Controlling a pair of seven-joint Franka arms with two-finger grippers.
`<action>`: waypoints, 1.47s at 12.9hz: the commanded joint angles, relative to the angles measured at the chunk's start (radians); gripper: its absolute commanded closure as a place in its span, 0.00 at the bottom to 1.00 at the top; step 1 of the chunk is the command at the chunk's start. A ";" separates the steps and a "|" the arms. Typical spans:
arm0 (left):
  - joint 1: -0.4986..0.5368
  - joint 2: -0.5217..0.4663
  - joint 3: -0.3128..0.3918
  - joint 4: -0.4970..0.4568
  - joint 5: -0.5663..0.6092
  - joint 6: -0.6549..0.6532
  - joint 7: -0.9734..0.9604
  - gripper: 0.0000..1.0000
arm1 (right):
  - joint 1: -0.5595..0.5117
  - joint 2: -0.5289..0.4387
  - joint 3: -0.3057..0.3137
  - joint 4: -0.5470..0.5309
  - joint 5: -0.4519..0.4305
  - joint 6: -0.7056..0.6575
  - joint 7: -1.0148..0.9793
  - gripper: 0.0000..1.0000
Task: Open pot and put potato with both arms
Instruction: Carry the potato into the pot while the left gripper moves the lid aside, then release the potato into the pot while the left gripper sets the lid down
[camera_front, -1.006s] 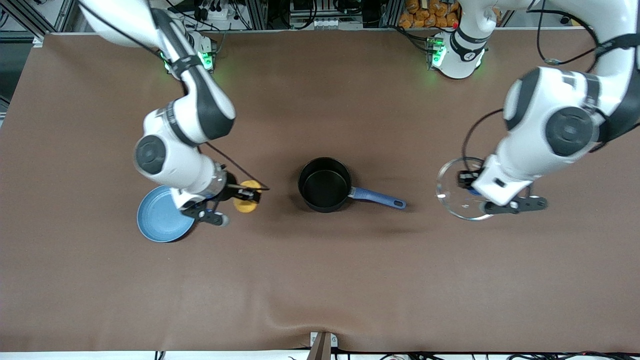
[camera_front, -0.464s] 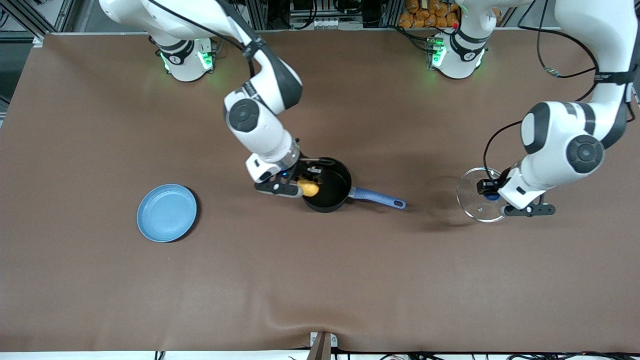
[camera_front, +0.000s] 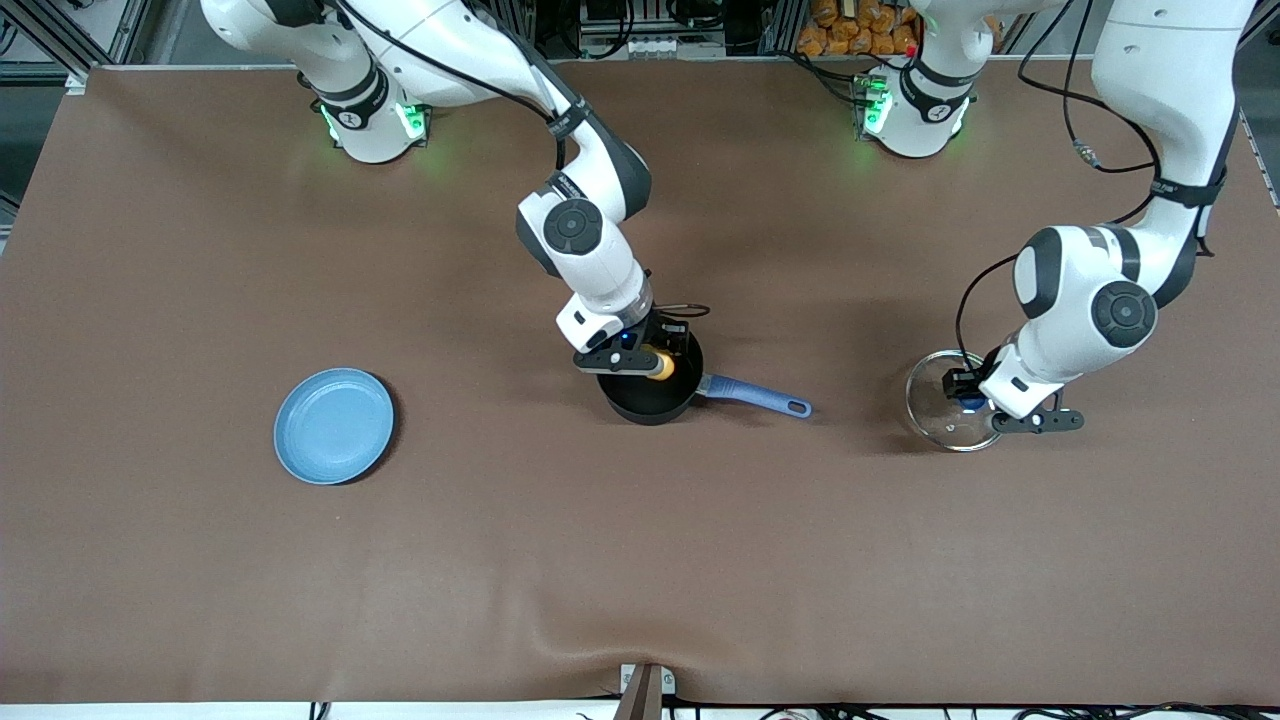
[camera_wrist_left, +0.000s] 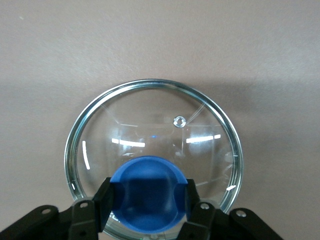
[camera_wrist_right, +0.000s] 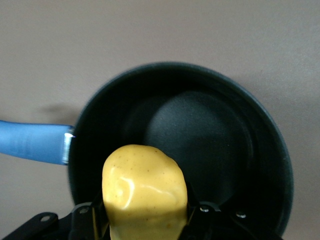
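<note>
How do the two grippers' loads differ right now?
The right gripper holds the yellow potato over the open black pot; the left gripper holds the clear glass lid by its blue knob, away from the pot. Both are shut.

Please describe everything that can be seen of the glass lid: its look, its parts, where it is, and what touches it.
The lid is a round dome of clear glass with a shiny metal rim, a small steam hole and a blue knob at its middle. It is off the pot, over the table toward the left arm's end. The left gripper is shut on the knob. Whether the rim rests on the table cannot be told.
</note>
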 joint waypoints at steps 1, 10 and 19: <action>0.004 0.013 -0.009 -0.001 0.020 0.036 0.000 0.59 | -0.001 0.031 -0.014 0.033 -0.057 -0.015 0.007 1.00; -0.002 -0.223 -0.050 0.150 0.018 -0.271 -0.038 0.00 | -0.018 0.160 -0.014 0.172 -0.067 -0.064 0.001 1.00; -0.010 -0.251 -0.067 0.684 0.008 -0.916 -0.027 0.00 | -0.041 0.090 -0.016 0.255 -0.064 -0.324 0.004 0.00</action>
